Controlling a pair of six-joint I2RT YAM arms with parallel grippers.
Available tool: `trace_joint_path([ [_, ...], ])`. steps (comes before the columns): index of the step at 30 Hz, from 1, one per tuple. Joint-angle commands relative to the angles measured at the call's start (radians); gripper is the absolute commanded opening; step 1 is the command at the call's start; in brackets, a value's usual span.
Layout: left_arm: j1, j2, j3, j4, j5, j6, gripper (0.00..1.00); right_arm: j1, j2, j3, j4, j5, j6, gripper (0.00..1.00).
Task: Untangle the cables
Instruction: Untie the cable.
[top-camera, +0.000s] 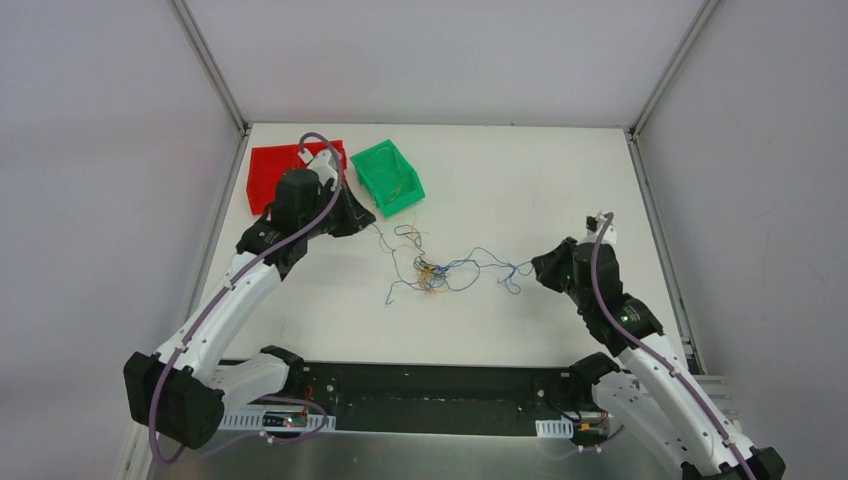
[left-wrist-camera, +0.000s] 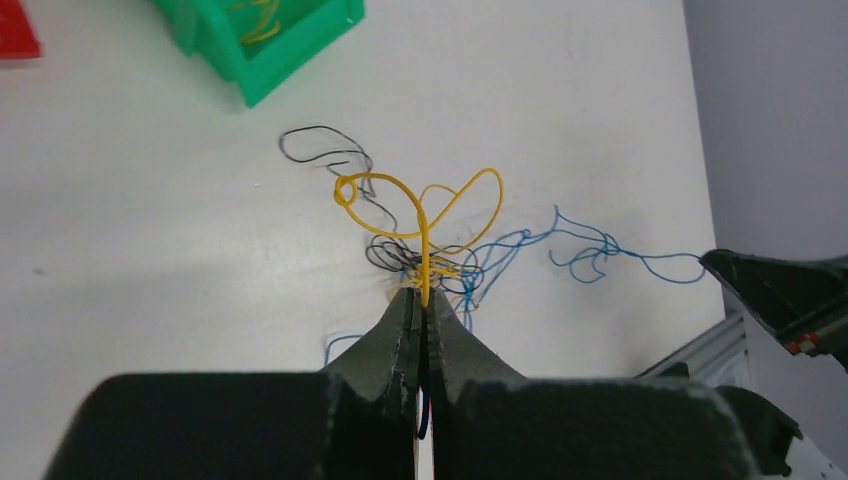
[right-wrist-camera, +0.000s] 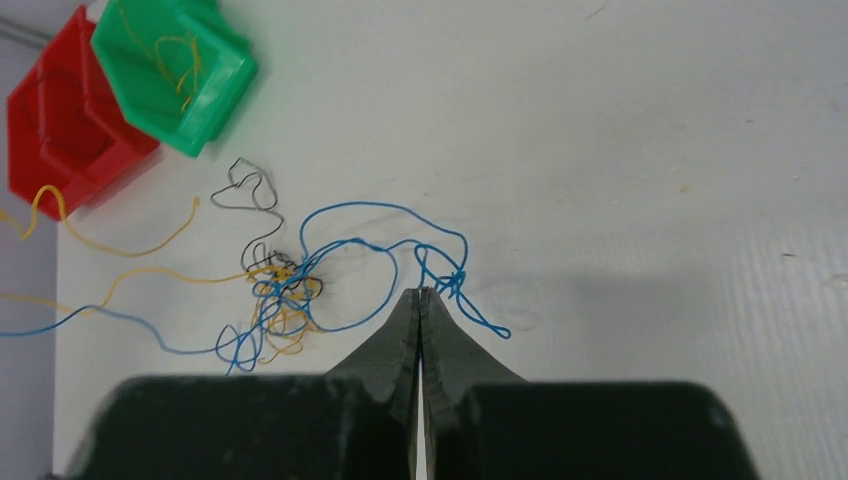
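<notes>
Pulling the knot apart looks like the step in hand, with each arm gripping a strand on opposite sides of it. The right gripper (right-wrist-camera: 421, 292) is pinched closed on a blue cable (right-wrist-camera: 372, 205), just beside a small blue knot. The left gripper (left-wrist-camera: 424, 298) is clamped on a yellow cable (left-wrist-camera: 425, 255) that loops up from its tips; a blue strand may be caught there too, but that is hard to tell. Between them on the table (top-camera: 560, 180) the clump (top-camera: 435, 272) of cables is not yet freed. The next move calls for opening both grippers and letting the cables go. Farther back sit a green bin (top-camera: 405, 198) and a red bin (top-camera: 265, 180).
</notes>
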Motion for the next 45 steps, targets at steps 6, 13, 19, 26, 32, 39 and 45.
trace_joint_path([
  [6, -0.117, 0.118, 0.094, 0.127, 0.259, 0.054, 0.0, -0.001, 0.082, 0.023, 0.141, -0.34, -0.089, 0.05],
  [13, -0.192, 0.212, 0.184, 0.129, 0.314, 0.099, 0.0, -0.001, 0.094, 0.02, 0.139, -0.368, -0.111, 0.61],
  [19, -0.206, 0.331, 0.246, 0.128, 0.386, 0.11, 0.33, 0.001, 0.122, 0.044, 0.156, -0.381, -0.11, 0.7],
  [26, -0.206, 0.249, 0.22, 0.075, 0.137, 0.131, 0.97, 0.003, 0.134, 0.06, 0.154, -0.365, -0.106, 0.71],
  [32, -0.197, 0.144, 0.179, -0.122, -0.192, 0.139, 0.99, 0.003, 0.169, 0.061, 0.145, -0.366, -0.102, 0.71],
  [39, -0.182, 0.06, 0.083, -0.249, -0.417, 0.034, 0.99, 0.033, 0.336, 0.124, 0.19, -0.417, -0.099, 0.73],
  [45, -0.185, 0.037, -0.023, -0.152, -0.079, 0.057, 0.9, 0.15, 0.578, 0.298, 0.15, -0.342, -0.141, 0.72],
])
